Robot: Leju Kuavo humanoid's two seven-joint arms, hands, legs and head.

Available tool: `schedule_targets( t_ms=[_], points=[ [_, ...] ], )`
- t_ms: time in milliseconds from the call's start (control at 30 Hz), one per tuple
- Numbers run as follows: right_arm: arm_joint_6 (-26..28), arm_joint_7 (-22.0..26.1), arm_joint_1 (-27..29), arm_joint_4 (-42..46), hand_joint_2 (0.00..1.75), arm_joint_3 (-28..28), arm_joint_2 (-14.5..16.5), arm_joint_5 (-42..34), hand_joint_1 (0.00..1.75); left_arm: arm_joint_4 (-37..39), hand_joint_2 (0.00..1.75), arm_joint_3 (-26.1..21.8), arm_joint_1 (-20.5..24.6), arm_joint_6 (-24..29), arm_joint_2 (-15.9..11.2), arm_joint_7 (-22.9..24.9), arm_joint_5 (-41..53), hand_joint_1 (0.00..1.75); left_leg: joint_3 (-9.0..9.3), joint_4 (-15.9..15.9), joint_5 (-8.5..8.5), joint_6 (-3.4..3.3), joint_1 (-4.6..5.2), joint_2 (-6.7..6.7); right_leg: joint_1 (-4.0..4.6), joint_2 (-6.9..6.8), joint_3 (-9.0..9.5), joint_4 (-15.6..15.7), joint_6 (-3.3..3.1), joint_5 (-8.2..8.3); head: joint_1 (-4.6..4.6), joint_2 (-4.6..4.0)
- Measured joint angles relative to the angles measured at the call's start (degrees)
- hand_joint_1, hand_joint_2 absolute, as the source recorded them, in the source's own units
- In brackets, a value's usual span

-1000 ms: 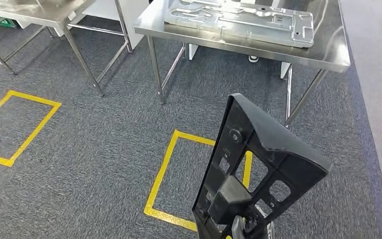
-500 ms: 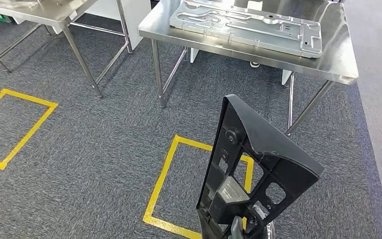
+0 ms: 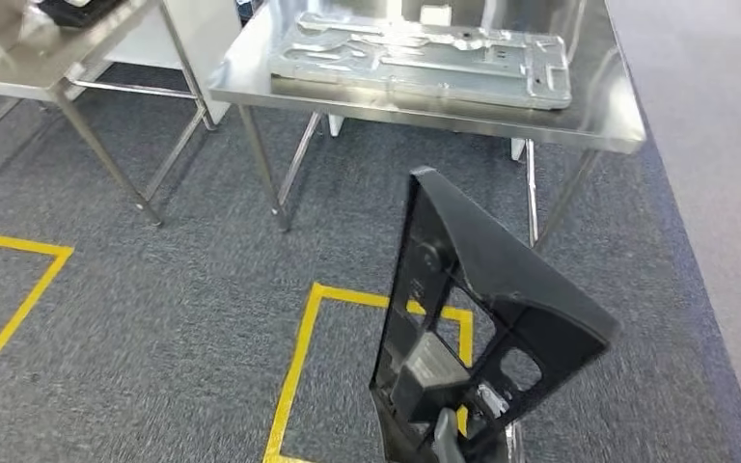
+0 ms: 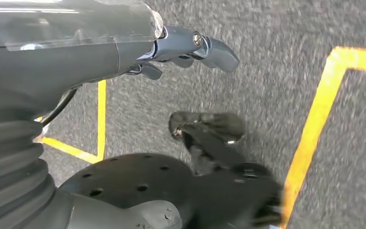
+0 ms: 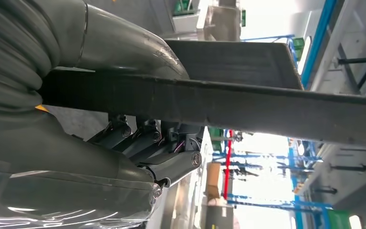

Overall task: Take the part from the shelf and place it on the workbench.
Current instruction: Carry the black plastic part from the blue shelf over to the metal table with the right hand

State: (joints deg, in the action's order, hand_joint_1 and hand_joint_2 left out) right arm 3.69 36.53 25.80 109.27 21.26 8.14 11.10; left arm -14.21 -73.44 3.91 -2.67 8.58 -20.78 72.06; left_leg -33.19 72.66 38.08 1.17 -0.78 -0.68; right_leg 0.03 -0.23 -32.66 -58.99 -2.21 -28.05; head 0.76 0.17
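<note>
Part (image 3: 482, 318): black plastic frame with cutouts, standing roughly upright in the lower centre-right of the head view, its narrow end up and its wide end angled toward lower right. Right hand (image 5: 138, 143) holds it: in the right wrist view the dark fingers (image 5: 171, 164) curl against the underside of the part's long flat edge (image 5: 267, 109), with the grey ribbed cover at the frame's left edge. In the head view one grey finger (image 3: 444, 434) shows at the part's base near the bottom edge. Left hand (image 4: 186, 50) holds nothing; its fingers are extended and apart over the carpet (image 4: 276, 28), in the upper middle of the left wrist view. Steel desk (image 3: 598, 121) sits top centre of the head view, well apart from the part, carrying a flat silver stamped metal panel (image 3: 425, 58). A second steel desk (image 3: 48, 58) is at upper left, with something dark on it, too cropped to identify. Grey carpet floor has yellow tape rectangles: one (image 3: 309, 357) partly behind the part, another (image 3: 19, 299) at the left edge.
</note>
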Motion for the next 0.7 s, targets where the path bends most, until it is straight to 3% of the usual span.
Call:
schedule_targets(
  t_ms=[33,67,100,167,200,267,367,433,500,533,567,600,667,700],
  points=[
    [0.85,-0.13,-0.20,-0.04,1.75,0.43,-0.29,0.32,1.75,0.02,1.75,0.00,-0.09,-0.01,-0.01,0.04,0.03,0.00,-1.62,1.24,0.78,0.01,0.01,0.11,0.05,0.38,0.41,0.00,-0.03,-0.37,-0.07,0.00],
    [1.68,-0.25,-0.36,-0.10,1.75,0.79,-0.55,0.66,1.75,0.04,1.75,0.00,-0.17,-0.01,-0.01,0.09,0.06,0.00,-2.41,0.70,0.33,-0.06,0.01,0.14,0.11,0.72,0.94,-0.01,0.02,-0.77,-0.09,0.00],
    [2.28,-0.35,-0.52,-0.16,1.75,1.12,-0.80,0.90,1.75,0.06,1.75,0.00,-0.24,-0.02,-0.02,0.14,0.08,0.00,-2.38,-1.59,-1.47,-0.23,0.02,0.14,0.17,0.94,1.58,-0.01,0.11,-1.23,-0.10,-0.01],
    [2.88,-0.44,-0.82,-0.24,1.75,1.69,-1.22,1.14,1.75,0.07,1.75,0.00,-0.34,-0.02,-0.07,0.19,0.08,0.00,-1.25,-8.01,-6.65,-0.77,0.23,0.14,0.28,1.16,2.85,-0.05,0.48,-2.17,-0.04,-0.01],
    [3.05,-0.46,-0.96,-0.27,1.75,1.91,-1.40,1.23,1.75,0.08,1.75,0.00,-0.33,-0.02,-0.10,0.21,0.08,0.00,-0.87,-10.10,-7.67,-1.10,0.43,0.17,0.32,1.21,3.27,-0.08,0.80,-2.60,-0.04,-0.01],
    [3.30,-0.55,-1.18,-0.30,1.75,2.26,-1.72,1.31,1.75,0.09,1.75,0.00,-0.34,-0.02,-0.14,0.27,0.09,0.00,-0.65,-11.34,-8.04,-1.83,0.72,0.23,0.38,1.26,3.83,-0.25,1.58,-3.22,-0.03,0.00],
    [3.87,-0.74,-1.41,-0.24,1.75,2.66,-2.14,1.34,1.75,0.09,1.75,0.00,-0.44,-0.02,-0.13,0.35,0.16,0.00,0.53,-12.19,-9.33,-2.99,0.35,0.27,0.39,1.07,4.15,-1.81,2.68,-3.89,-0.01,0.00],
    [5.08,-1.35,-1.64,-0.15,1.75,2.92,-2.43,1.48,1.75,0.09,1.75,0.00,-0.27,-0.01,-0.15,0.37,0.27,0.00,1.33,-12.46,-9.21,-3.45,0.17,0.25,0.17,0.83,1.85,-6.12,3.39,-6.12,0.22,0.00],
    [6.63,-2.61,-1.81,-0.10,1.75,3.06,-2.65,1.77,1.75,0.09,1.75,0.00,-0.17,0.00,-0.19,0.38,0.43,0.00,1.65,-12.48,-8.73,-3.60,0.18,0.26,-0.13,0.72,-2.62,-12.80,4.00,-9.04,0.37,-0.01],
    [7.37,-3.38,-1.85,-0.10,1.75,3.08,-2.74,2.01,1.75,0.09,1.75,0.00,-0.22,-0.01,-0.20,0.39,0.50,0.00,1.90,-12.48,-8.42,-3.56,0.19,0.28,-0.25,0.67,-4.55,-15.08,4.16,-9.57,0.37,-0.01],
    [8.28,-4.33,-1.85,-0.09,1.75,3.08,-2.84,2.48,1.75,0.09,1.75,0.00,-0.30,-0.02,-0.20,0.42,0.54,0.00,2.28,-12.48,-8.07,-3.52,0.20,0.30,-0.32,0.61,-5.68,-15.63,4.23,-8.94,0.38,-0.01],
    [9.31,-5.36,-1.84,-0.03,1.75,3.08,-2.94,3.15,1.75,0.09,1.75,0.00,-0.37,-0.04,-0.21,0.43,0.57,0.00,2.80,-12.48,-7.68,-3.46,0.20,0.32,-0.34,0.56,-5.86,-14.30,4.15,-7.21,0.38,-0.01],
    [11.56,-7.41,-1.86,0.27,1.75,3.07,-3.17,4.85,1.75,0.11,1.75,0.01,-0.47,-0.10,-0.20,0.45,0.70,0.00,3.96,-12.61,-6.81,-3.29,0.21,0.35,-0.12,0.44,-4.04,-7.52,3.51,-2.02,0.40,-0.01],
    [12.93,-8.58,-1.93,0.54,1.75,3.07,-3.34,5.92,1.75,0.14,1.75,0.01,-0.45,-0.16,-0.20,0.46,0.84,0.00,4.46,-12.77,-6.45,-3.11,0.21,0.37,0.15,0.31,-3.28,-4.64,3.08,-1.03,0.34,-0.01]
  ],
)
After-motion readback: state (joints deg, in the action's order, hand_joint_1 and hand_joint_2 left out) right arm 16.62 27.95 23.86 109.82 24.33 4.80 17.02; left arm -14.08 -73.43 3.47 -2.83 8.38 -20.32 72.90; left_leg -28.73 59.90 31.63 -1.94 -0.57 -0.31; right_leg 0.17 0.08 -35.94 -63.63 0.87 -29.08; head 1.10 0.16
